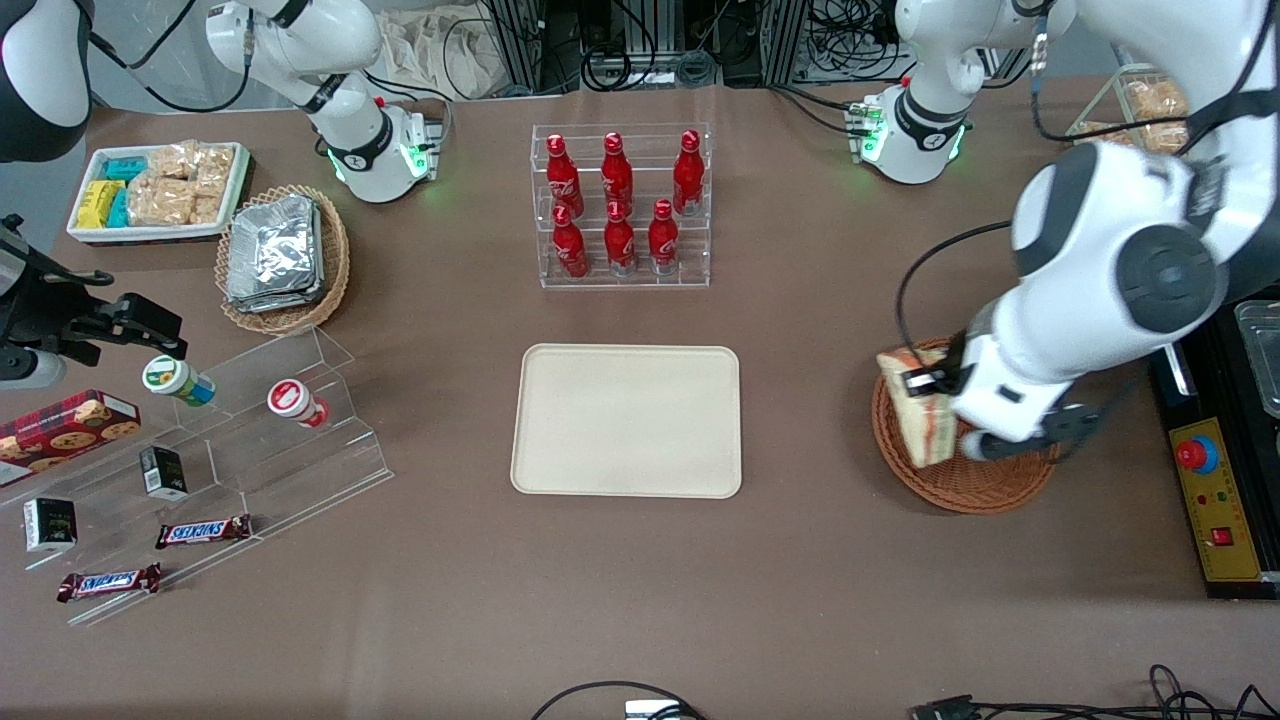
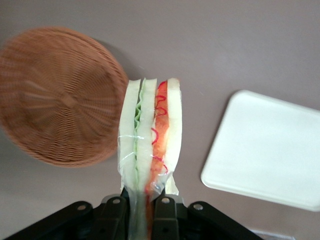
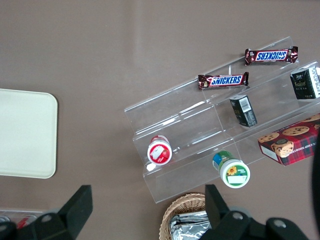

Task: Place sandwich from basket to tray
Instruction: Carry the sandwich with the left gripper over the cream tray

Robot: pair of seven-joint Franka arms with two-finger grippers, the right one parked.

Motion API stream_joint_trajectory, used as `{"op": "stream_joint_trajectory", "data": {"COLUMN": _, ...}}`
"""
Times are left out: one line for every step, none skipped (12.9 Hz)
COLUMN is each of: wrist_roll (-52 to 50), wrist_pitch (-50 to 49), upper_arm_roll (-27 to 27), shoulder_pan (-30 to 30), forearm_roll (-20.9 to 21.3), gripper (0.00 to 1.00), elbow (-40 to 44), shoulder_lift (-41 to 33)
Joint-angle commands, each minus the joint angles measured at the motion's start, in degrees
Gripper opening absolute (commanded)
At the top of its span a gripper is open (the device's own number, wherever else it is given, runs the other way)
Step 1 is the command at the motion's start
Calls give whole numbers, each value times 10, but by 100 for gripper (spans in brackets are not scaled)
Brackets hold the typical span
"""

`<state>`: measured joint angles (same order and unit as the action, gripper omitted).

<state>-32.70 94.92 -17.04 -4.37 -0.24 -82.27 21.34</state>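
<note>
One wrapped sandwich (image 2: pixel 150 135), pale bread with green and red-orange layers, clamped at its narrow end in the left arm's claw (image 2: pixel 142 210), black fingers (image 2: pixel 114 212) pressed on both sides of the wrap. Lifted clear of the round reddish-brown wicker basket (image 2: pixel 60 100), bare inside, resting on the brown counter (image 2: pixel 210 45). Seen from the front, sandwich (image 1: pixel 916 405) hanging over the basket's (image 1: pixel 960 485) rim on the edge nearest the tray, with the claw (image 1: pixel 945 385) just beside it above the basket. Cream rectangular tray (image 1: pixel 627 420) flat on the counter (image 1: pixel 800 580), well apart from the basket, toward the parked arm's end. Six red bottles (image 1: pixel 617 205) in a clear rack, farther from the front camera than the tray.
</note>
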Motion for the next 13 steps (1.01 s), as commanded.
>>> {"op": "stream_joint_trajectory", "data": {"wrist_roll": -28, "wrist_pitch": 4, "upper_arm_roll": -8, "shoulder_pan": -47, "forearm_roll": 4, "gripper": 0, "elbow": 41, "shoulder_lift": 62}}
{"op": "stream_joint_trajectory", "data": {"wrist_roll": -30, "wrist_pitch": 32, "upper_arm_roll": -8, "shoulder_pan": -60, "forearm_roll": 4, "gripper": 0, "elbow": 39, "shoulder_lift": 82}}
{"op": "stream_joint_trajectory", "data": {"wrist_roll": -44, "wrist_pitch": 54, "upper_arm_roll": -8, "shoulder_pan": -80, "forearm_roll": 7, "gripper": 0, "elbow": 37, "shoulder_lift": 99}}
{"op": "stream_joint_trajectory", "data": {"wrist_roll": -70, "wrist_pitch": 81, "upper_arm_roll": -7, "shoulder_pan": -99, "forearm_roll": 8, "gripper": 0, "elbow": 37, "shoulder_lift": 120}}
{"op": "stream_joint_trajectory", "data": {"wrist_roll": -90, "wrist_pitch": 103, "upper_arm_roll": -7, "shoulder_pan": -110, "forearm_roll": 11, "gripper": 0, "elbow": 36, "shoulder_lift": 134}}
{"op": "stream_joint_trajectory", "data": {"wrist_roll": -104, "wrist_pitch": 120, "upper_arm_roll": -7, "shoulder_pan": -132, "forearm_roll": 26, "gripper": 0, "elbow": 35, "shoulder_lift": 148}}
{"op": "stream_joint_trajectory", "data": {"wrist_roll": -119, "wrist_pitch": 136, "upper_arm_roll": -7, "shoulder_pan": -146, "forearm_roll": 42, "gripper": 0, "elbow": 34, "shoulder_lift": 162}}
{"op": "stream_joint_trajectory", "data": {"wrist_roll": -129, "wrist_pitch": 153, "upper_arm_roll": -7, "shoulder_pan": -151, "forearm_roll": 48, "gripper": 0, "elbow": 33, "shoulder_lift": 176}}
{"op": "stream_joint_trajectory", "data": {"wrist_roll": -131, "wrist_pitch": 170, "upper_arm_roll": -7, "shoulder_pan": -153, "forearm_roll": 47, "gripper": 0, "elbow": 27, "shoulder_lift": 186}}
{"op": "stream_joint_trajectory", "data": {"wrist_roll": -131, "wrist_pitch": 193, "upper_arm_roll": -7, "shoulder_pan": -154, "forearm_roll": 47, "gripper": 0, "elbow": 11, "shoulder_lift": 189}}
{"op": "stream_joint_trajectory", "data": {"wrist_roll": -131, "wrist_pitch": 223, "upper_arm_roll": -7, "shoulder_pan": -163, "forearm_roll": 47, "gripper": 0, "elbow": -9, "shoulder_lift": 190}}
{"op": "stream_joint_trajectory", "data": {"wrist_roll": -131, "wrist_pitch": 255, "upper_arm_roll": -7, "shoulder_pan": -165, "forearm_roll": 48, "gripper": 0, "elbow": -30, "shoulder_lift": 190}}
{"op": "stream_joint_trajectory", "data": {"wrist_roll": -131, "wrist_pitch": 279, "upper_arm_roll": -7, "shoulder_pan": -167, "forearm_roll": 48, "gripper": 0, "elbow": -39, "shoulder_lift": 196}}
